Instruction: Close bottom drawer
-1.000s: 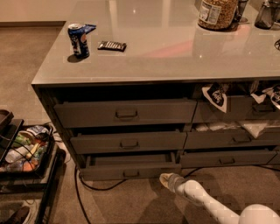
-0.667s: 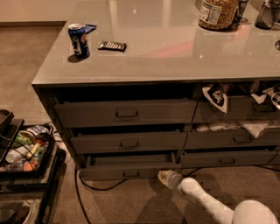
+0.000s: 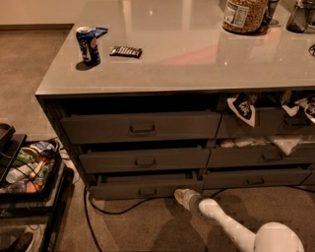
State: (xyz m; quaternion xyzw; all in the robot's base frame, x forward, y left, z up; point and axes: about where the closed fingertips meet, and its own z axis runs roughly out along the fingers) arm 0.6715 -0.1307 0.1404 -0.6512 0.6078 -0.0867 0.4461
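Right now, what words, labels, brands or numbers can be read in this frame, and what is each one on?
No text can be read.
The blue can on the counter: print too blurred to read.
The dark wrapper beside it: pale marks, unreadable.
The jar: label print too small to read.
The gripper, low by the right end of the bottom drawer: no marking visible.

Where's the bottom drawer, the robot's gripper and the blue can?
bottom drawer (image 3: 118, 190): camera view, on its flat front.
gripper (image 3: 182, 196): camera view, at its tip, low by the drawer's right end.
blue can (image 3: 88, 47): camera view, on its side wall.
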